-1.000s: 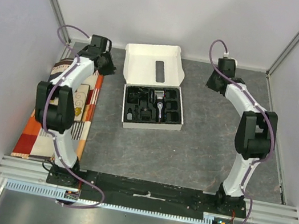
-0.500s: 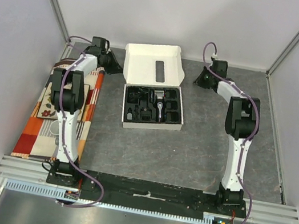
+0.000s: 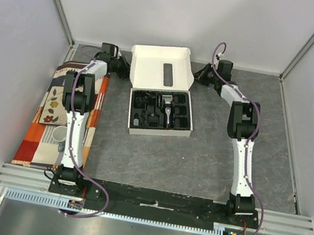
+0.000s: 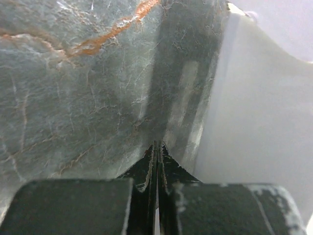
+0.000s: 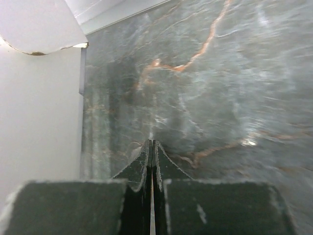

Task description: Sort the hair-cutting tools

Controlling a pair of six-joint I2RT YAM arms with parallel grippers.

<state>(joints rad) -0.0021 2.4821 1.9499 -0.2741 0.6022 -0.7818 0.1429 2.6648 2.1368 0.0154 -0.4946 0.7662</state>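
From above, the white box (image 3: 161, 68) lies open in the middle of the grey table (image 3: 199, 155). Its lid stands up at the back. The lid has a dark long mark on it, too small to read. The front half holds a black tray (image 3: 186, 107), and the hair-cutting tools (image 3: 148, 118) sit in the tray's pockets. The clipper (image 3: 168, 114) lies near the middle of the tray, and its silver end points to the back. The other bits are small and black, and I cannot tell them apart.

Both arms reach far out to the back. The left claw (image 3: 124, 69) is just beside the left side of the lid. The right claw (image 3: 199, 73) is just beside the right side of the lid. A white cup (image 3: 58, 133) stands on a coloured cloth (image 3: 49, 105) at the left edge of the table.

The left wrist camera shows the left claw (image 4: 156, 149) with its two tips pressed together and nothing between them. Grey stone with orange lines is under it, and the white box wall (image 4: 259, 107) is on the right.

The right wrist camera shows the right claw (image 5: 151, 147) squeezed together too, with nothing in it. The white box (image 5: 39, 107) is on the left. No words show in either close view.
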